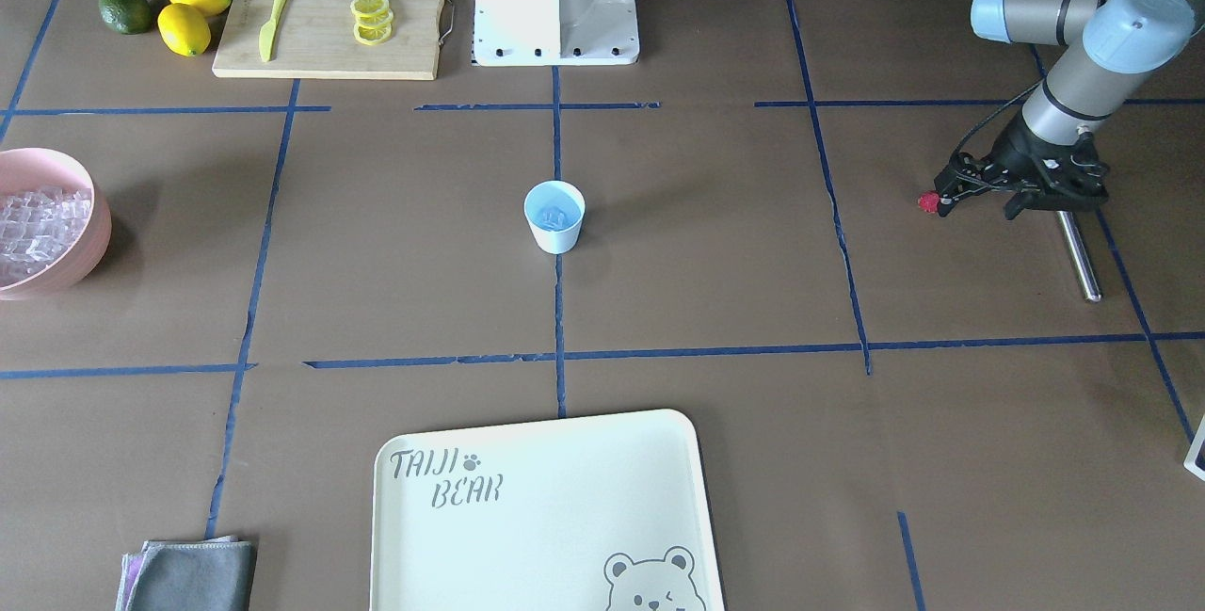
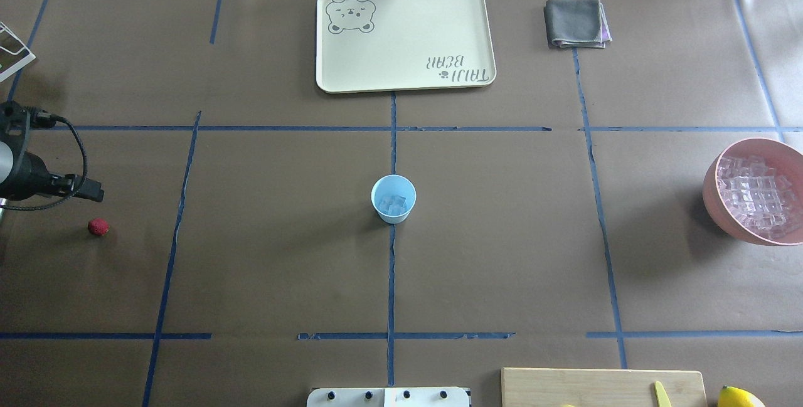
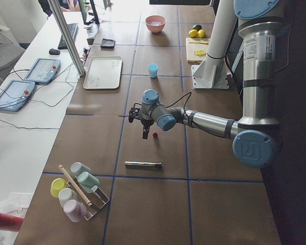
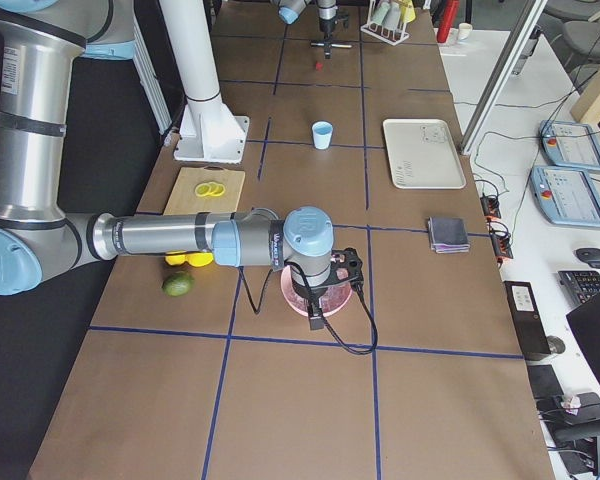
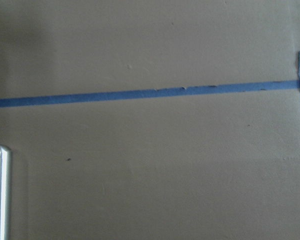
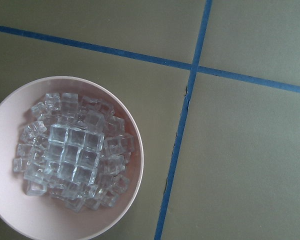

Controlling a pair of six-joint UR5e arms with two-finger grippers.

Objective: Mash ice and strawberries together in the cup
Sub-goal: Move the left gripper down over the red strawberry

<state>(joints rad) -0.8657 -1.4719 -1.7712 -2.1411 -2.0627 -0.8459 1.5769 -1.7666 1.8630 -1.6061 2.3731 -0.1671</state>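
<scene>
The light blue cup (image 1: 554, 216) stands at the table's centre with a few clear ice cubes (image 2: 394, 204) inside. One tiny red strawberry (image 1: 929, 204) lies on the table at my left end; it also shows in the overhead view (image 2: 98, 226). My left gripper (image 1: 979, 201) hangs low just beside the strawberry, not touching it, jaws apart and empty. My right gripper (image 4: 318, 312) hovers above the pink bowl (image 6: 136, 150) full of ice (image 6: 72, 155); it shows only in the exterior right view, and it is open.
A metal rod (image 1: 1078, 253) lies on the table by the left gripper. A cream tray (image 1: 537, 507) and a grey cloth (image 1: 193, 575) sit on the far side. A cutting board (image 1: 329, 46) with knife and lemon slices, two lemons (image 1: 193, 13) and an avocado (image 1: 124, 8) lie near the robot's base.
</scene>
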